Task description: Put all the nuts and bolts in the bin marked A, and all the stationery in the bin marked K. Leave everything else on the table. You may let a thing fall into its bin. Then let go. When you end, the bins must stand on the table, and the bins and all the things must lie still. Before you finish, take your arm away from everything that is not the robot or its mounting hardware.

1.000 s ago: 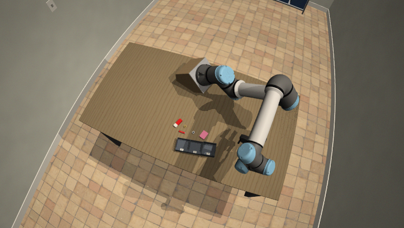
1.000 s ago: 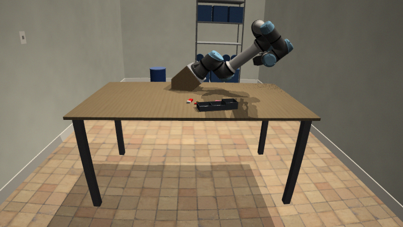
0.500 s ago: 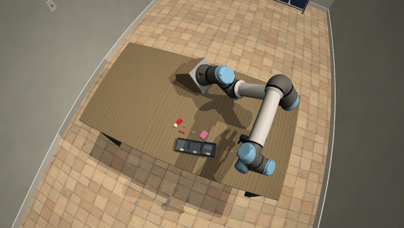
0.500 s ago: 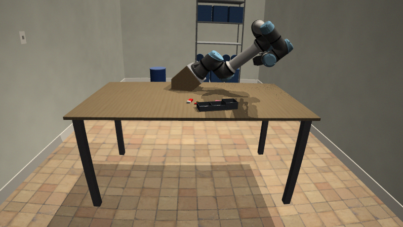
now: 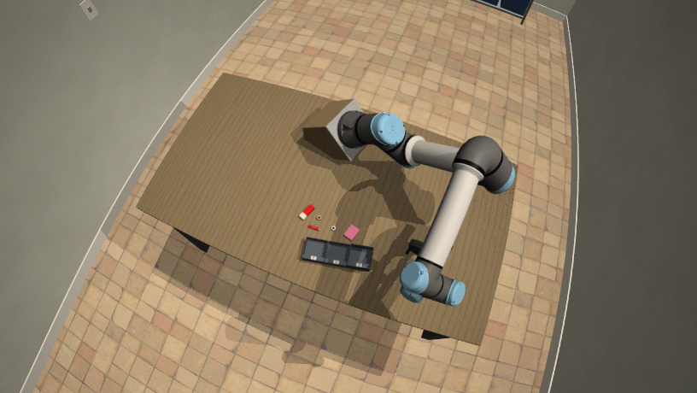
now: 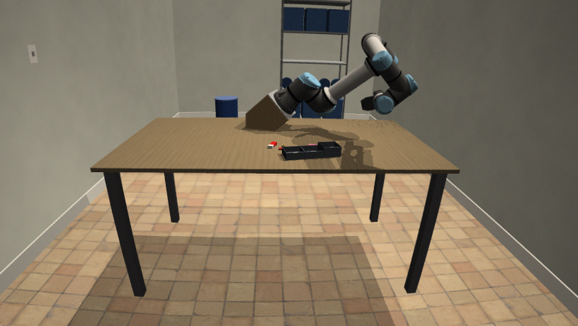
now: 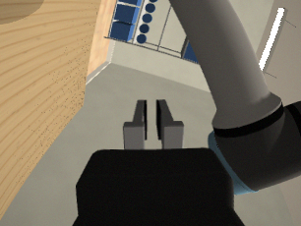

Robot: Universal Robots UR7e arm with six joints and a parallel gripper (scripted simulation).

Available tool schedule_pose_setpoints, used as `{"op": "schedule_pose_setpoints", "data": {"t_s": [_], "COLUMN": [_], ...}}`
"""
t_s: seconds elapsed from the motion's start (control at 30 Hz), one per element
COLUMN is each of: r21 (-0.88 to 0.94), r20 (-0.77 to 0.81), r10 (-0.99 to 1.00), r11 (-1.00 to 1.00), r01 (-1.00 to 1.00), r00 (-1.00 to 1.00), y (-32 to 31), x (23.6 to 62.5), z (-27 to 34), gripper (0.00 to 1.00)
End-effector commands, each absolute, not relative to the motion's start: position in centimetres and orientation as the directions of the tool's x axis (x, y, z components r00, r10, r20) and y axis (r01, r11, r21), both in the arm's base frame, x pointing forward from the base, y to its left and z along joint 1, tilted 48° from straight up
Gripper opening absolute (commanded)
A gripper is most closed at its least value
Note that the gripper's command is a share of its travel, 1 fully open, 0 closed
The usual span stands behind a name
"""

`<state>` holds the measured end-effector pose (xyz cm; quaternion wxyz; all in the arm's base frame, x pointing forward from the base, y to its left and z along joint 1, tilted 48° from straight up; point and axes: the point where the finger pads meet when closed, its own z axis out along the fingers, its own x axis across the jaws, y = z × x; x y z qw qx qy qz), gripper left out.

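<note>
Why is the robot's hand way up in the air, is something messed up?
Nothing looks spilled or broken. The gripper has its jaws nearly shut on nothing, high above the table. The eraser, nuts and pink pad lie beside the bins.

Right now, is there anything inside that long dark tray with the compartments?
From above, the tray shows three compartments with dark floors and nothing I can make out in them. The near wall hides part of each floor in the exterior view, so something tiny could escape notice.
</note>
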<state>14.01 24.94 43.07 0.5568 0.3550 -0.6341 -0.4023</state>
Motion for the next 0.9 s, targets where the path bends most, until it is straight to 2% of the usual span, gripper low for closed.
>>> {"op": "schedule_pose_setpoints", "data": {"t_s": [0.0, 0.3, 0.87], "r21": [0.906, 0.836, 0.752], "r20": [0.42, 0.528, 0.616], "r10": [-0.898, -0.792, -0.637], "r11": [0.424, 0.547, 0.651], "r01": [-0.004, 0.025, 0.105], "r00": [-0.129, -0.306, -0.464], "y": [25.7, 23.6, 21.2], "x": [14.1, 17.4, 21.3], "z": [42.4, 38.8, 34.1], "gripper": [0.31, 0.31, 0.31]}}
